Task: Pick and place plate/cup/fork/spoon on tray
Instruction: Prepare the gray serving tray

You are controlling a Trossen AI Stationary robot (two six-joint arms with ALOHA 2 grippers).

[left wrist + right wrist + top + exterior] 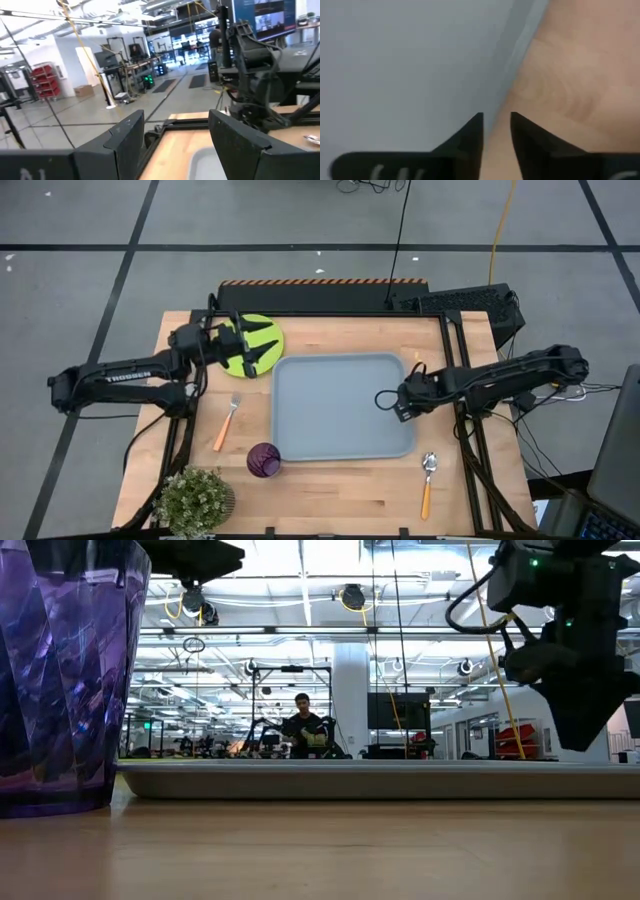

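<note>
The right gripper (496,131) shows a narrow gap between its fingers, straddling the tray's (330,390) rim at three o'clock, seemingly gripping nothing. The left gripper (252,346), spread wide and empty, hovers over the plate (262,330) (eleven o'clock). Fork (226,423) and cup (264,459) lie leftward; spoon (427,481) at five o'clock.
</note>
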